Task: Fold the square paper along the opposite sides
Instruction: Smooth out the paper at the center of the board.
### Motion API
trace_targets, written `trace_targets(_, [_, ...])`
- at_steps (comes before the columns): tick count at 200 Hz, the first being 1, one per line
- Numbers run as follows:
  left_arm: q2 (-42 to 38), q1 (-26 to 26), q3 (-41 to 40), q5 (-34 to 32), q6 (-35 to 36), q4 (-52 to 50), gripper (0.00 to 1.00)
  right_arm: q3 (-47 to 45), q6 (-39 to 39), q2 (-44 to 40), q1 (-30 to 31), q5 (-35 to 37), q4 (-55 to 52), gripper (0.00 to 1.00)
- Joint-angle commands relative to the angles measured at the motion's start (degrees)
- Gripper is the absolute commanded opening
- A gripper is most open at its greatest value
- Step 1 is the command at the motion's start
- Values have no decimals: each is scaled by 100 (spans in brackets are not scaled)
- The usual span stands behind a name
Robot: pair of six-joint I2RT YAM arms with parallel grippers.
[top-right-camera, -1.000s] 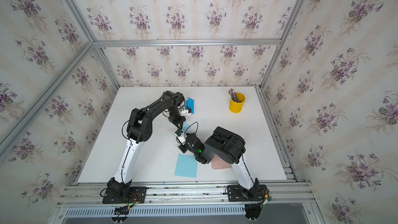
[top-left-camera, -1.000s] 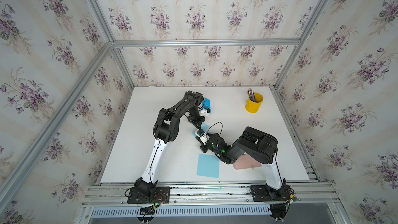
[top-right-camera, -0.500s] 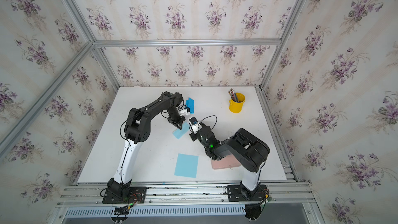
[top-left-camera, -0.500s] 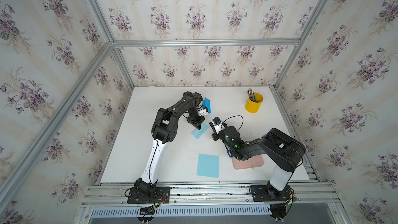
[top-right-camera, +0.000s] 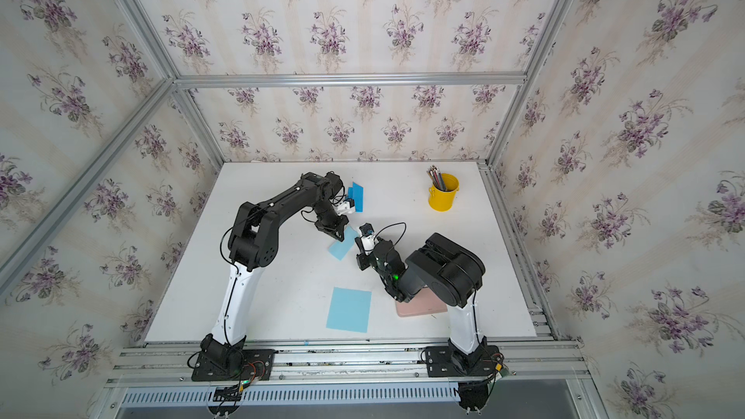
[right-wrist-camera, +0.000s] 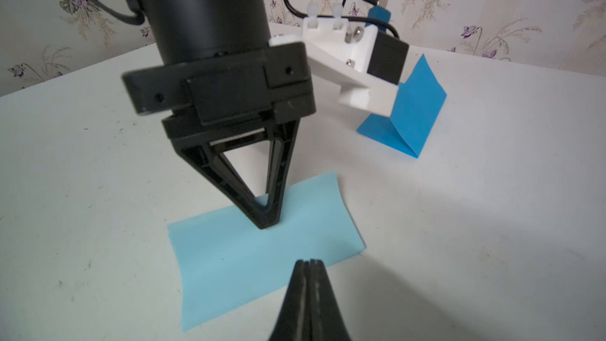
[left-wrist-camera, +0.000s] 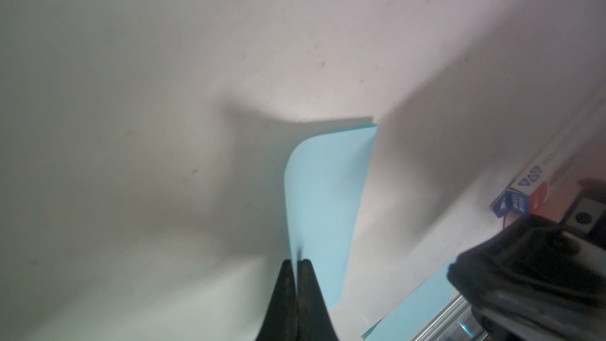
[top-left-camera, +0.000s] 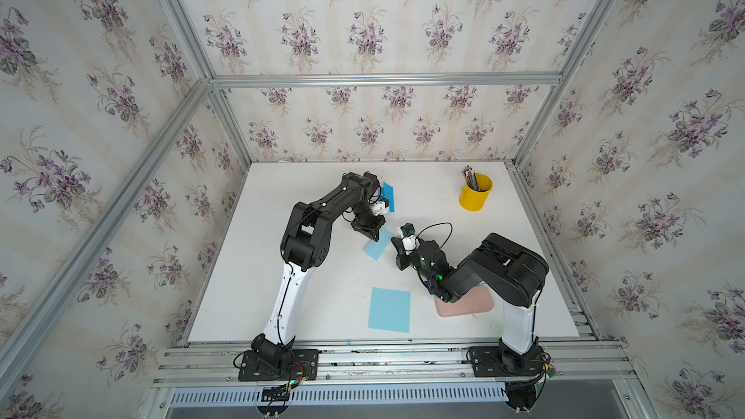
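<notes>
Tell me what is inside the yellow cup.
Coloured pencils stand in the yellow cup, upper ends above its rim. Its wall hides their lower ends and the cup's bottom.

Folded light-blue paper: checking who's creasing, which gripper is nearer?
Left. Left gripper is shut on an edge of the folded light-blue paper; right gripper sits shut beside its opposite edge.

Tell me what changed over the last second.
The right arm swung its elbow out to its right, uncovering the folded light-blue paper; the right pincer, shut and empty, ended at that paper's edge. Unchanged: left pincer shut, tips on the paper; flat blue sheet, dark-blue folded paper, yellow cup, pink pad.
</notes>
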Motion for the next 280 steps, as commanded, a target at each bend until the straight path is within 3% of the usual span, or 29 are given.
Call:
trace_targets(1, [-137, -30, -196, 146, -165, 190, 0, 141, 81, 170, -1, -142, -6, 5])
trace_targets(38, [-142, -39, -371, 152, -261, 253, 0, 567, 143, 450, 74, 67, -543, 4])
trace_targets(84, [-133, -30, -418, 8, -193, 238, 0, 826, 291, 658, 150, 855, -1053, 4])
trace_targets(163, [-229, 118, -623, -61, -220, 367, 0, 976, 548, 598, 98, 1270, -1877, 3])
trace_targets(242, [-260, 154, -747, -31, -281, 456, 0, 761, 880, 427, -145, 1237, -2016, 2])
trace_targets(280, [-344, 154, -838, -126, -275, 509, 0, 658, 1132, 108, -184, 299, -1414, 2])
